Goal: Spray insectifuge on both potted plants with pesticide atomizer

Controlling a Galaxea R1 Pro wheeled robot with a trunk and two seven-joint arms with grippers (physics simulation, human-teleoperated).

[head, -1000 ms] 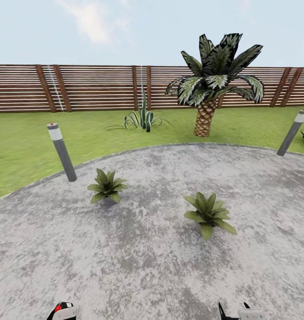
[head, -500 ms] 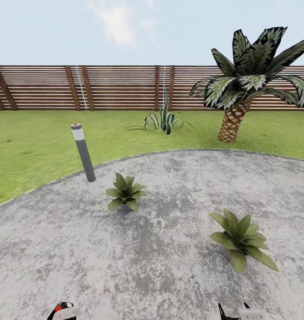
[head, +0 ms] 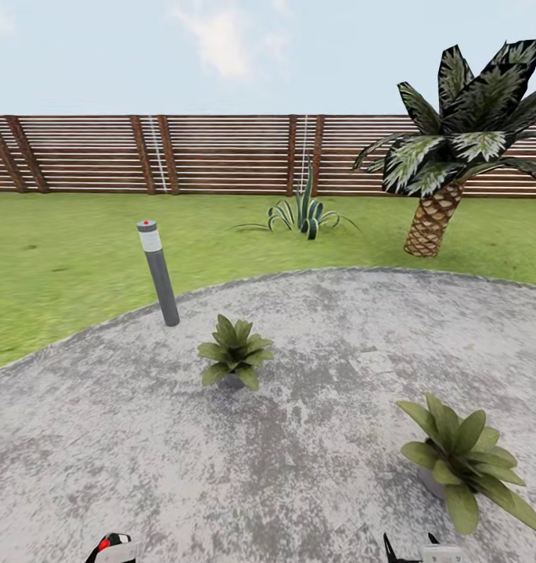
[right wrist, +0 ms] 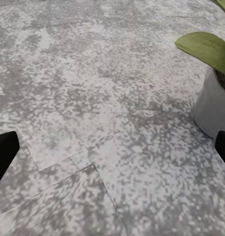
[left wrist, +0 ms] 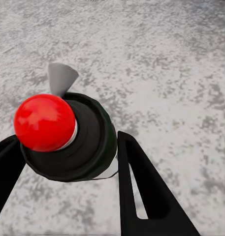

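Spray bottle (left wrist: 68, 137) clamped between the two black fingers (left wrist: 142, 191) of the left claw (left wrist: 63, 162), seen end-on in the left wrist view: round red tip toward the camera, dark body behind it, grey trigger sticking out to one side. Held above speckled grey patio stone (left wrist: 166, 64). Same bottle (head: 111, 547) at the bottom edge of the head view, red tip and pale label just in sight.

Right claw (right wrist: 112, 147) spread wide, holding nothing; black fingertips (right wrist: 4, 152) at the two edges of the right wrist view, bare stone between them. Grey pot (right wrist: 213, 110) and one green leaf close by that claw.

Two potted plants on the round patio (head: 299, 469): nearer plant (head: 463, 461) low on the right side of the head view, farther plant (head: 236, 352) toward the middle, well apart from each other. Grey lamp post (head: 160, 274) standing at the patio rim, near the farther plant. Lawn (head: 56, 266) beyond, striped agave (head: 303, 215) and palm tree (head: 455, 148) ahead of the slatted brown fence (head: 221, 154).
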